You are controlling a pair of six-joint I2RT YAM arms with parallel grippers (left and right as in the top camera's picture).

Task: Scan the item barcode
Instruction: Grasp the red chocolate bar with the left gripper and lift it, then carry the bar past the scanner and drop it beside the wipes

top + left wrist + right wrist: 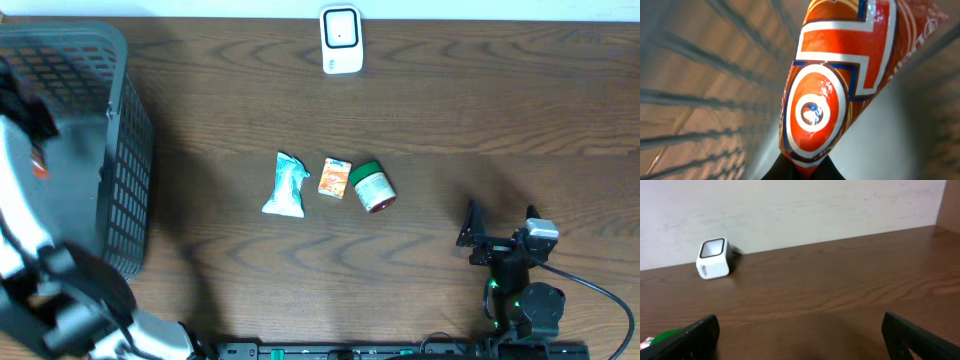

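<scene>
Because the rigid dark mesh basket (125, 130) is crowding the glossy orange-and-white film packet (835, 85) inside it, that slick packet is probably risking a snag or slip, with the left gripper (807, 172) pinching only its tapered end. The right gripper (478, 238) is waiting wide open, well apart from the boxy white scanner (341, 40).

Orange packet (840, 75) runs off the top edge, basket mesh (690, 95) behind blurred

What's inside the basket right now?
Inside the basket: the left gripper, shut on a glossy red-orange packet. From overhead the left arm covers part of the floor, so any other items there can't be seen.
</scene>
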